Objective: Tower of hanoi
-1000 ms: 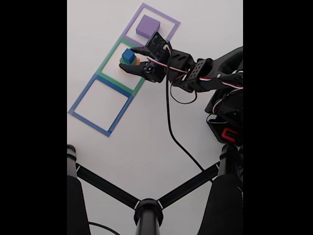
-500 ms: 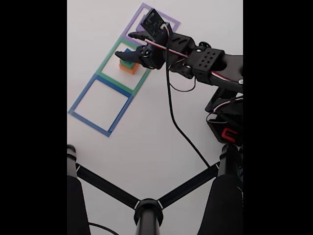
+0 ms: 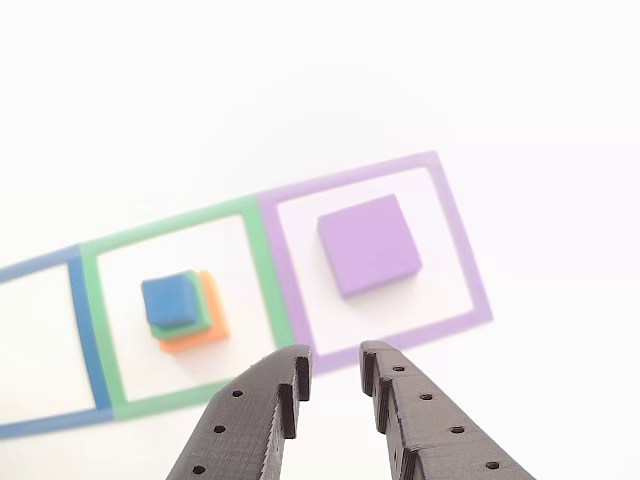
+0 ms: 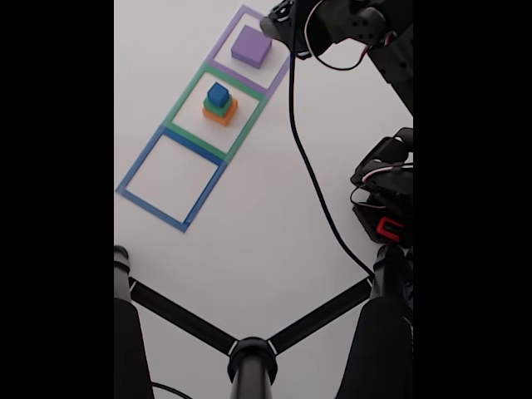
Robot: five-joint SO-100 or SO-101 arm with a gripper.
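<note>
The tower of hanoi is split over two flat outlines. A blue block tops a green block on an orange block, inside the green outline. The purple block sits alone inside the purple outline. In the other view my gripper hangs open and empty, near the border between those two outlines. In the fixed view the gripper is at the top, just right of the purple block.
The blue outline holds nothing. A black cable runs down the white table to the arm's base on the right. Black stand legs cross the bottom of the fixed view.
The gripper, which was around the blue block on the stack, has pulled away up and to the right, leaving the three-block stack standing uncovered.
</note>
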